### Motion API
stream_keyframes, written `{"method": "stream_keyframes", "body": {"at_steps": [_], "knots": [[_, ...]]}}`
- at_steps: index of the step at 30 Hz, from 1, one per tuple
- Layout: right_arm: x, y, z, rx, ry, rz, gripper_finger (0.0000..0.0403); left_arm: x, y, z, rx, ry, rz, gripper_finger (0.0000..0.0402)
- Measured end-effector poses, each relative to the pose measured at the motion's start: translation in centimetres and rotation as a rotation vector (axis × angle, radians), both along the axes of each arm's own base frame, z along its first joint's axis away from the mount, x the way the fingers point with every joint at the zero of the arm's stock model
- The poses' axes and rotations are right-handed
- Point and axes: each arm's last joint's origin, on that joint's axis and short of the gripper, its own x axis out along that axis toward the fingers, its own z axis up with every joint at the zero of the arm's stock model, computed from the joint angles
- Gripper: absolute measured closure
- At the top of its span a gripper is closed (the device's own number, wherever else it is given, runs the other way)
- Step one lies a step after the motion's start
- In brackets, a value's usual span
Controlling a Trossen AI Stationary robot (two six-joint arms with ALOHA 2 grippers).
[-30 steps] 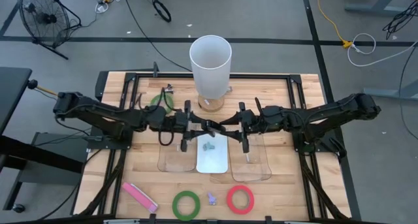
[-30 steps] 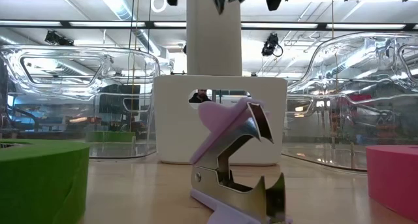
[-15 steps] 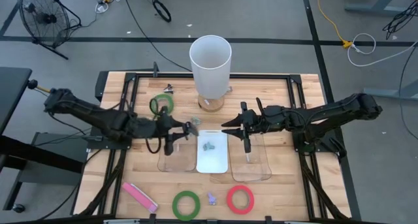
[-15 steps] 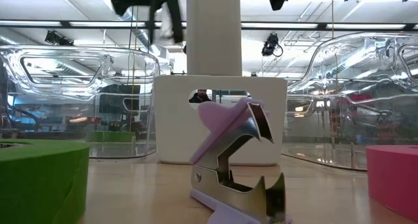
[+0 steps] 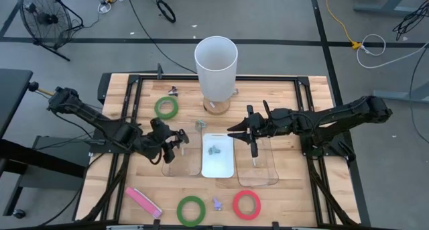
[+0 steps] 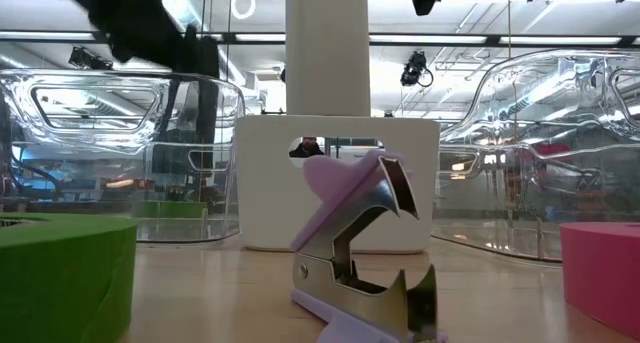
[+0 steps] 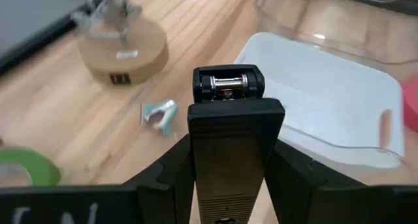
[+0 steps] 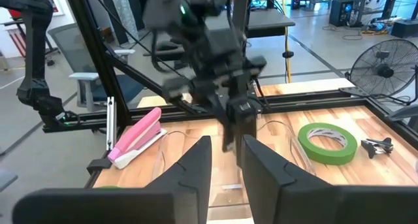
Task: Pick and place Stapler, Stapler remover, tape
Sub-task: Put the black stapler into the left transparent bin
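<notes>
My left gripper (image 5: pixel 178 140) hangs over the left clear tray (image 5: pixel 182 164), shut on a black stapler (image 7: pixel 228 119). My right gripper (image 5: pixel 232 130) stays high over the white tray's (image 5: pixel 218 164) right edge. Its fingers stand a narrow gap apart with nothing between them (image 8: pixel 226 160). A pink stapler (image 5: pixel 143 202), a green tape (image 5: pixel 191 210), a purple stapler remover (image 5: pixel 218 203) and a red tape (image 5: pixel 247 204) lie along the near edge. Another green tape (image 5: pixel 166 107) lies at the far left. A teal stapler remover (image 7: pixel 159 113) lies on the wood. My left gripper pinches the black stapler by its two long sides (image 7: pixel 197 160) between the two fingers. The stapler lies along the fingers, and its metal-pinned end (image 7: pixel 228 87) sticks out past the fingertips. It is lifted clear of the table, slanting downward.
A tall white cylinder (image 5: pixel 216 66) on a round cardboard base stands at the far middle. A second clear tray (image 5: pixel 258 168) lies right of the white tray, which holds a small teal thing (image 5: pixel 214 149). A small black clip-like thing (image 5: pixel 173 90) lies at the far edge.
My left gripper has drawn away from my right gripper at the table's middle. It has gone toward the left edge and down with the black stapler, turning as it went. It is now over the left clear tray.
</notes>
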Motion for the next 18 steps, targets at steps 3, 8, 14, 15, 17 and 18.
{"method": "stream_keyframes", "body": {"at_steps": [3,8,14,15,17,18], "knots": [[0.0,0.0,0.0,-0.002,-0.003,0.0,0.0321,-0.1,0.1,-2.0,-0.038,-0.045,0.018,0.025],[0.0,0.0,0.1,-0.002,-0.007,0.001,0.0321,-0.2,0.5,-4.3,-0.099,-0.131,0.034,0.025],[0.0,0.0,0.1,0.001,-0.007,0.001,0.0321,-1.1,1.5,-7.3,-0.207,-0.166,0.107,0.025],[0.0,0.0,0.1,0.001,-0.007,0.0,0.0321,-1.3,1.6,-7.9,-0.224,-0.171,0.113,0.025],[0.0,0.0,0.1,-0.002,-0.007,0.001,0.0321,-1.5,1.7,-8.5,-0.247,-0.205,0.106,0.025],[0.0,0.0,0.1,-0.003,-0.007,0.001,0.0321,-1.5,1.7,-8.6,-0.263,-0.239,0.1,0.025]]}}
